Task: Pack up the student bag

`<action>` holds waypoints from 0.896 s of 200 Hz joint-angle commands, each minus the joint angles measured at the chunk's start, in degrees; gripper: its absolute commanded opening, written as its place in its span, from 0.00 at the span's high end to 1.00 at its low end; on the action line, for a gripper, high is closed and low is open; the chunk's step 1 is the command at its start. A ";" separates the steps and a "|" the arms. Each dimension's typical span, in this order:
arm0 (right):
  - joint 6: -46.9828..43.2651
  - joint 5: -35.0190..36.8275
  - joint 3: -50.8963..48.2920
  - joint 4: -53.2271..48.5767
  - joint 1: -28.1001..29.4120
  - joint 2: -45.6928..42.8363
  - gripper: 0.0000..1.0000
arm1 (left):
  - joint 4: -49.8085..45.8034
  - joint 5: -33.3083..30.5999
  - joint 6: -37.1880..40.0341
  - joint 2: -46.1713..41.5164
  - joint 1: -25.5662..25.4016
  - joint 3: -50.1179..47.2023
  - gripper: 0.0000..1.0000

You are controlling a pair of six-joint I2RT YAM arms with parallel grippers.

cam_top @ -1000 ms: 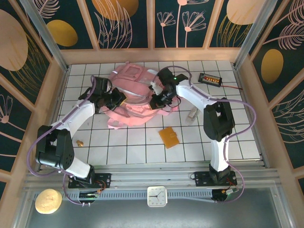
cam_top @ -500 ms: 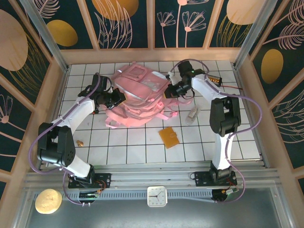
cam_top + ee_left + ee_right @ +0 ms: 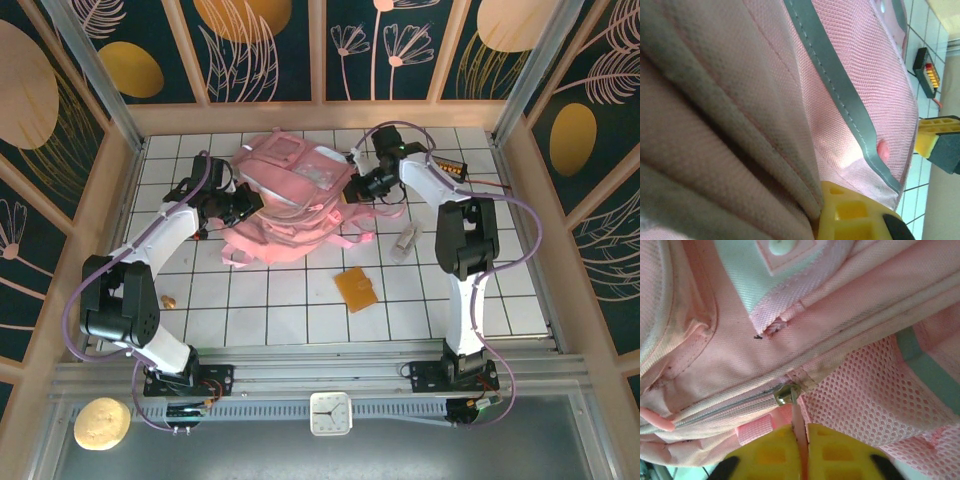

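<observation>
Top view: you will find the student bag lying on the tiled surface toward its far side, between the two arms; the left gripper meets the bag's left edge; the right gripper meets its right edge; a flat orange-brown item and a black device lie apart from the bag.

Left wrist view: pink fabric and a grey reflective strip sit close to the lens; the left gripper is closed, clamped on a fold of the student bag beside its yellow finger.

Right wrist view: the right gripper's yellow fingers stand almost together, clamped on the pink zip pull; the pull hangs from a metal slider; pink mesh lies to the right.
</observation>
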 commanded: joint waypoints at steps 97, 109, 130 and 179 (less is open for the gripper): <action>-0.77 -0.86 -5.17 5.37 7.60 -11.80 0.06 | 9.24 5.13 -5.38 -2.48 1.44 -4.32 1.00; -2.15 -1.25 -2.35 4.35 9.61 -9.29 0.07 | 9.28 6.37 -6.12 -2.45 1.44 -3.51 1.00; -2.28 -3.98 1.63 3.63 11.29 -5.38 0.10 | 9.57 8.42 -7.86 -2.74 1.44 -1.87 1.00; -2.49 -5.28 -0.38 5.32 11.89 -2.78 0.10 | 10.77 10.54 -10.78 -2.74 1.44 0.27 1.00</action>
